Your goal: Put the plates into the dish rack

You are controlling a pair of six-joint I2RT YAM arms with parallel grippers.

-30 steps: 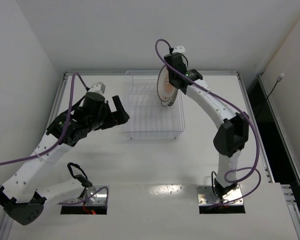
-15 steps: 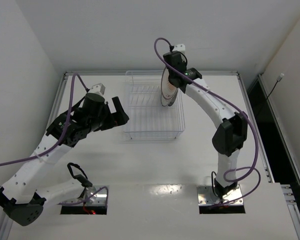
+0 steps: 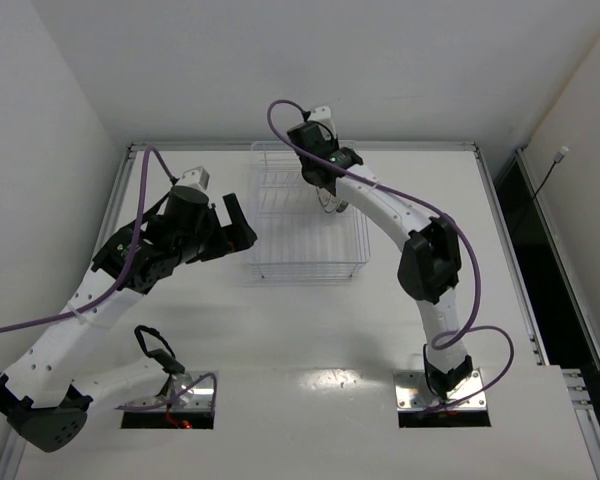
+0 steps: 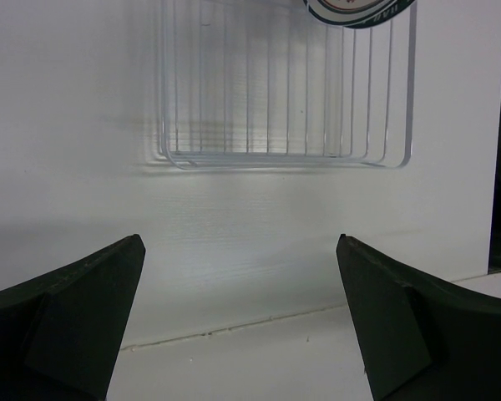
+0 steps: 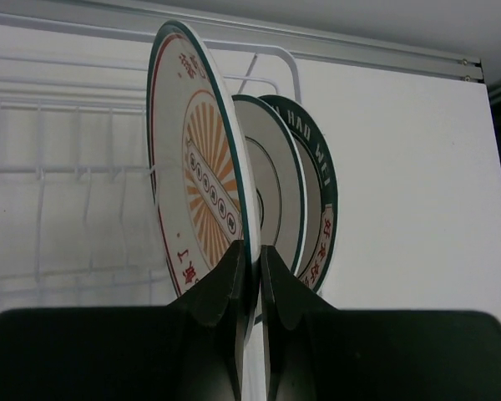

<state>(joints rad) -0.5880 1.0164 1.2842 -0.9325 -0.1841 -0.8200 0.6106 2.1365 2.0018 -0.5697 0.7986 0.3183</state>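
Right wrist: right hand (image 5: 252, 255) clamped on the sunburst plate (image 5: 196, 167); left hand (image 4: 239, 242) spread wide.

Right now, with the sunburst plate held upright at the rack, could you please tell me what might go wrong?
1. The right pincer grips the sunburst plate only at its rim, so the plate could pivot or slip.
2. It stands close beside a neighbouring plate already in the dish rack; a sideways move could knock them together.
3. Its lower edge is hidden, so releasing before it sits in a slot may let it topple.
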